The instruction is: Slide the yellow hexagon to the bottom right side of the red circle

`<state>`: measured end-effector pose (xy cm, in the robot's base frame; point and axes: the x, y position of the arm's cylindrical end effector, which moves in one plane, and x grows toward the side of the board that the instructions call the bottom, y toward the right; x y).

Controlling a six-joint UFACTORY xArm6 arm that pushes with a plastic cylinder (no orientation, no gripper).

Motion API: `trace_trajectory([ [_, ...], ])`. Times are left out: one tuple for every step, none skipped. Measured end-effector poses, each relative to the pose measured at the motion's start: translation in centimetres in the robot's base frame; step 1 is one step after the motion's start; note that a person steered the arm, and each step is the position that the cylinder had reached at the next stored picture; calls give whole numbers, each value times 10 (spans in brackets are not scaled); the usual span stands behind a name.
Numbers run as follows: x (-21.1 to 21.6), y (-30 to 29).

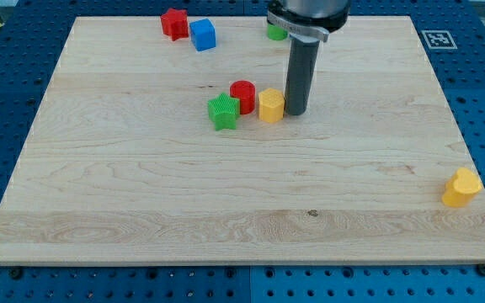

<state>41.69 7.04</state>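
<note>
The yellow hexagon (pixel 270 105) sits near the board's middle, just off the right side of the red circle (pixel 242 96) and slightly lower than it. My tip (pixel 296 111) rests on the board right beside the hexagon's right side, touching or nearly touching it. A green star (pixel 223 111) lies at the lower left of the red circle, touching it.
A red star (pixel 174 23) and a blue cube (pixel 202 34) lie near the top edge at left of centre. A green block (pixel 275 32) is partly hidden behind the arm at the top. Another yellow block (pixel 461 187) sits at the board's (pixel 141 210) right edge.
</note>
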Motion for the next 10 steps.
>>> trace_trajectory([
  [5,0],
  [5,0],
  [32,0],
  [91,0],
  [120,-1],
  [122,-16],
  [107,-42],
  [83,-63],
  [62,-69],
  [53,-69],
])
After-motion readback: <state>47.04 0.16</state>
